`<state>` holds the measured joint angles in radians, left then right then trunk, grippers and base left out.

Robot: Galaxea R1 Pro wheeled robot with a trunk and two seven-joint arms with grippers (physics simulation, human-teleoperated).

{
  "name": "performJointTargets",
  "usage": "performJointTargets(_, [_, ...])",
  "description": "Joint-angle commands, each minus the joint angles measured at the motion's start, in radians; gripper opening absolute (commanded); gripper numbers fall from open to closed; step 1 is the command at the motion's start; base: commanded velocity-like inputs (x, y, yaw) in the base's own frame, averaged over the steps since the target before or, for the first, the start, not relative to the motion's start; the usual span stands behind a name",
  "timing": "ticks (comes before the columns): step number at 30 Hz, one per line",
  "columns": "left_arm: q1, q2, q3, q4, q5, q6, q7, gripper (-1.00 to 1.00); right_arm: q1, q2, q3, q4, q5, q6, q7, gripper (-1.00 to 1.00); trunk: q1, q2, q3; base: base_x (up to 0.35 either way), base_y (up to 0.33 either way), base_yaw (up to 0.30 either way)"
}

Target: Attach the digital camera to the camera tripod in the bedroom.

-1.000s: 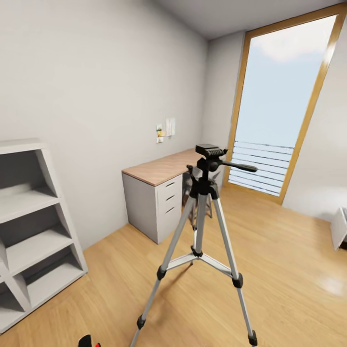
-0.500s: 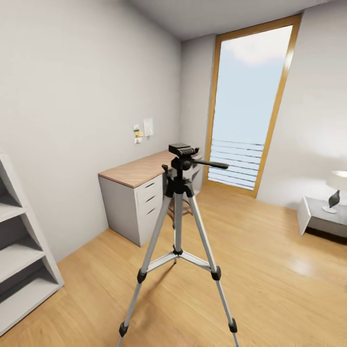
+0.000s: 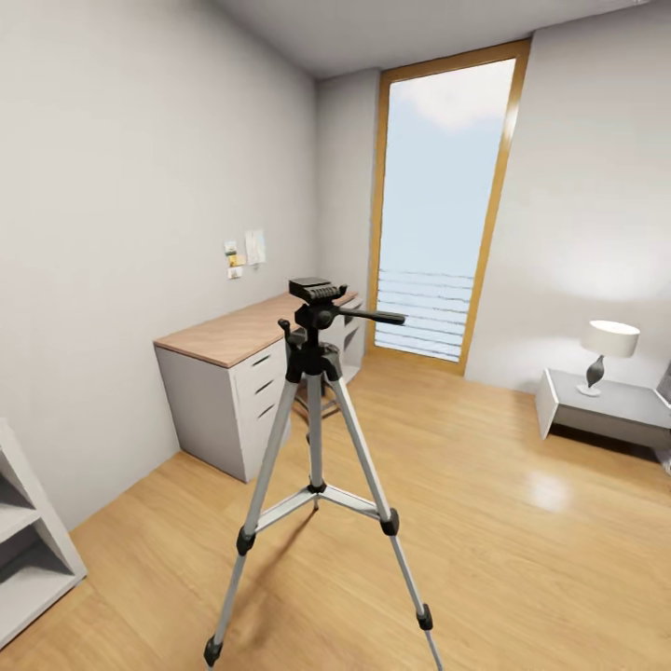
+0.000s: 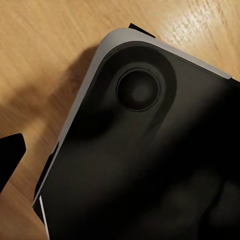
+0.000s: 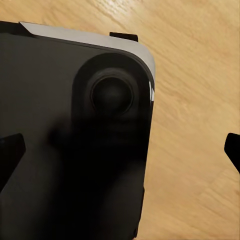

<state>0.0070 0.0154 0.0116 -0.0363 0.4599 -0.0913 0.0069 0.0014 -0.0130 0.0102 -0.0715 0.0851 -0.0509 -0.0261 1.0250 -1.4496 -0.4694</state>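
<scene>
Your head camera looks level across the light wood floor toward the tall wood-framed window. Both wrist cameras face straight down, close above the robot's dark base, sharing that floor.

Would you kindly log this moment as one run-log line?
scene: bedroom | silver-legged camera tripod with black head: upright on light wood floor, head bare | behind: wood-topped desk | right gripper: open

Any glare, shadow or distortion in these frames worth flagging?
Head view: wide-angle lens tilts the window; a bright glare patch lies on the floor; the tripod is sharp. Left wrist view: soft shadow on the floor beside the robot's dark base. Right wrist view: dark shadow on the base, bright glare on the floor at the top.
</scene>
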Motion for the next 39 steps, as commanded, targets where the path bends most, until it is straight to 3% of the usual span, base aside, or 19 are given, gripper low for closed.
performJointTargets(1, [0.001,0.0,0.001,-0.002,0.002,-0.001,0.001,1.0,0.0,0.0,0.001,-0.001,0.009,-0.001,-0.002,1.0,0.0,0.0,-0.001,0.0,0.0,-0.041])
performJointTargets(20, [0.001,0.0,-0.002,-0.002,0.002,0.001,-0.001,1.0,0.0,-0.002,0.002,-0.001,0.01,-0.003,-0.001,1.0,0.0,0.0,-0.001,0.0,0.019,-0.008])
performJointTargets(39, [0.0,-0.001,-0.002,-0.002,0.0,0.001,-0.001,1.0,0.0,-0.001,0.002,-0.001,0.01,-0.006,-0.004,1.0,0.0,0.0,-0.001,0.0,0.303,0.0])
